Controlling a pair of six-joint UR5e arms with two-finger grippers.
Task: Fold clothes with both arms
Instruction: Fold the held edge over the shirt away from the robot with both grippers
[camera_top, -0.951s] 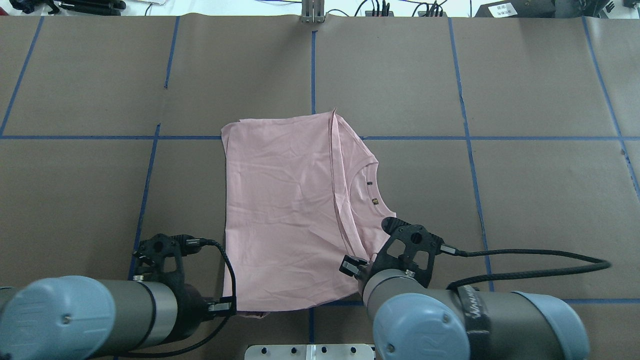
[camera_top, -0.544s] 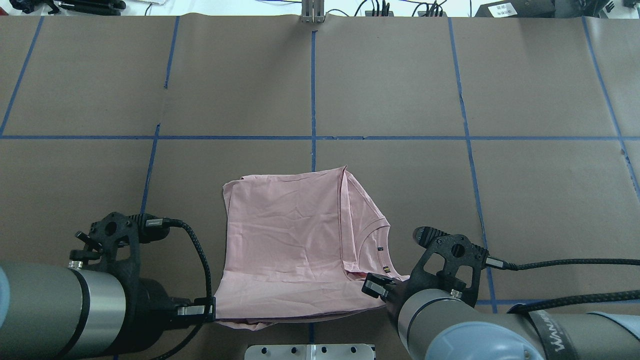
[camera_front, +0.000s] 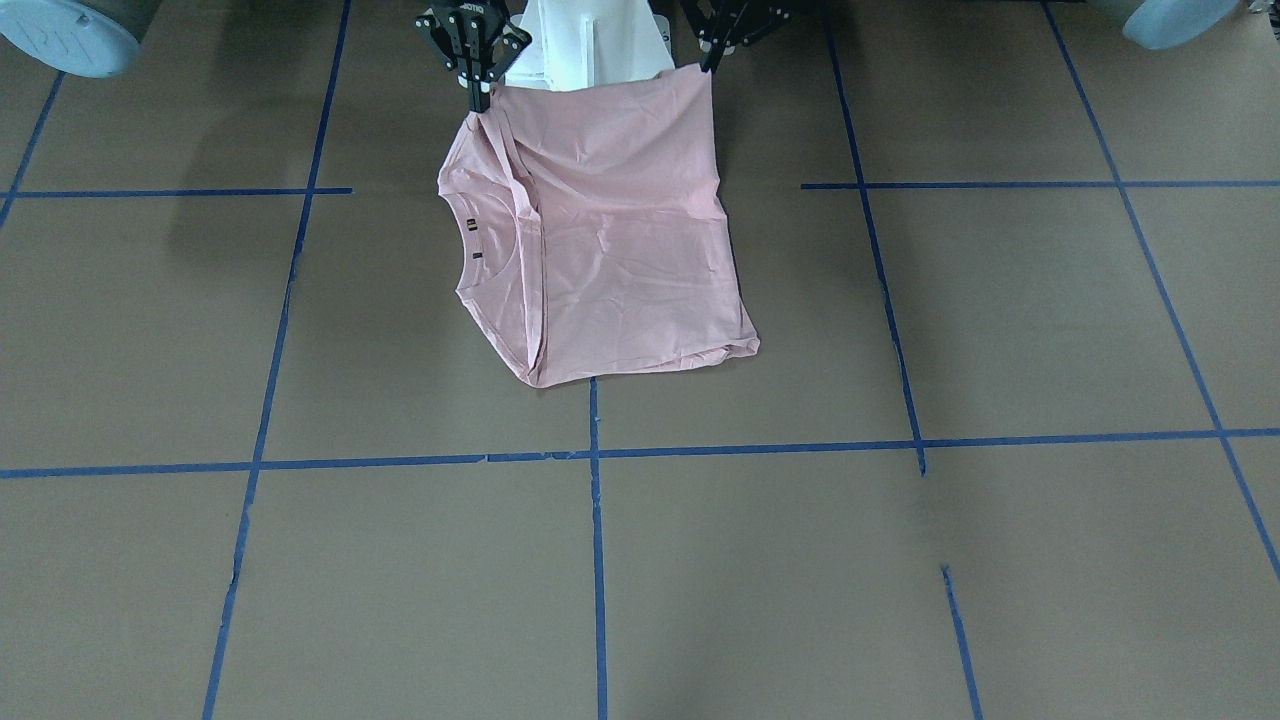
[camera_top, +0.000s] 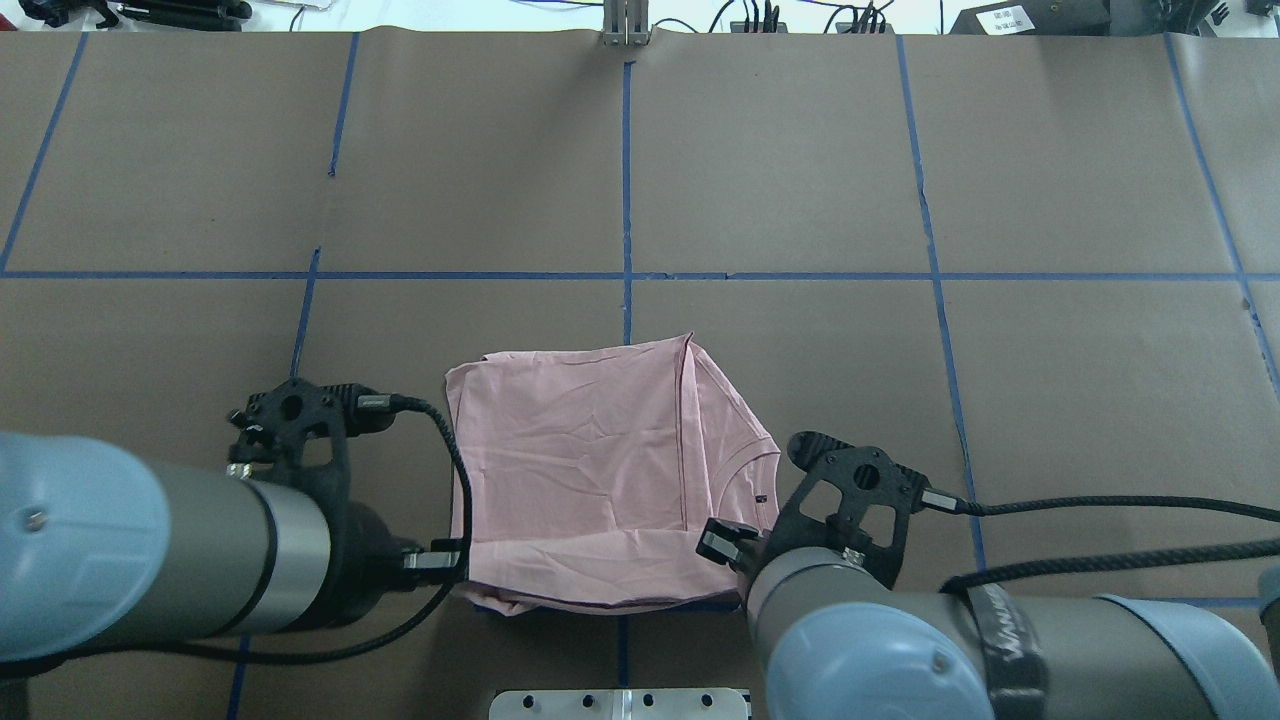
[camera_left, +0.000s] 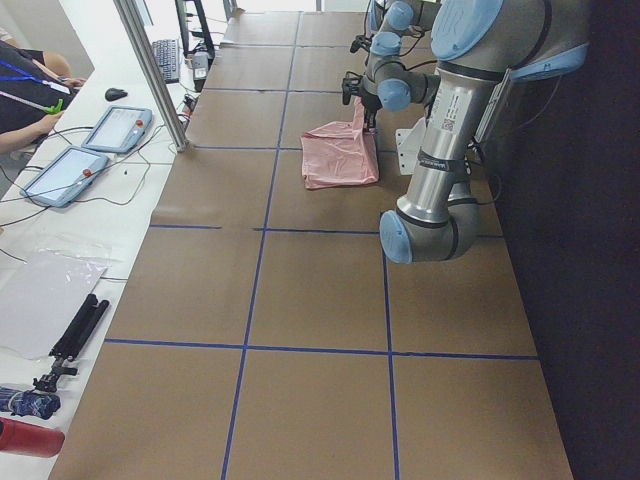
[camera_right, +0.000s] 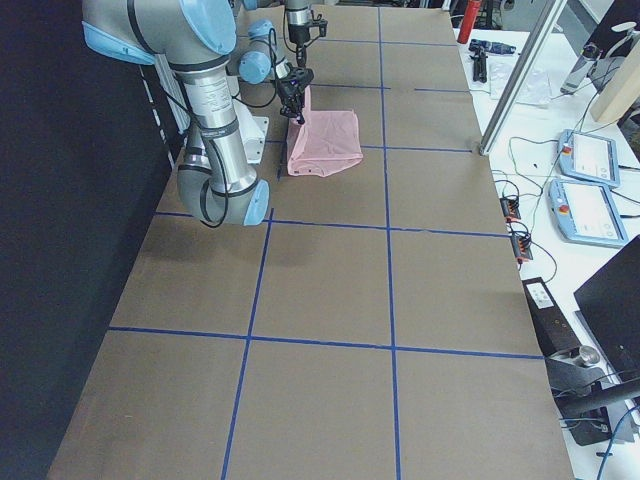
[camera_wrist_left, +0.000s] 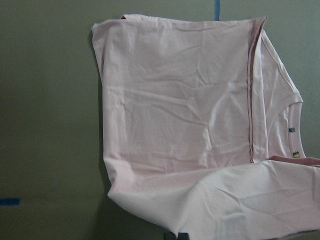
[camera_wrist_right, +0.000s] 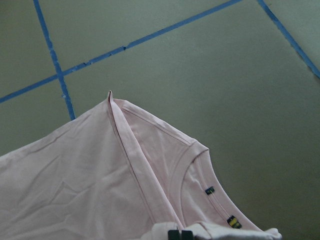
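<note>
Fabric looks light and floppy, pink T-shirt (camera_front: 620, 230) sagging top centre. Left gripper (camera_front: 711, 62) and right gripper (camera_front: 480, 98) pinch its corners, sound holds.

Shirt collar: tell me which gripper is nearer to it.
Right. The right gripper pinches the T-shirt edge just beside the collar; the left gripper holds the opposite corner, across the whole shirt.

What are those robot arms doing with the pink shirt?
They are folding a pink T-shirt. The left gripper and the right gripper each pinch one corner of the edge nearest the robot and hold it up off the brown table. The rest of the shirt lies flat, plain side up, its collar toward the robot's right. The fold is not laid down yet.
</note>
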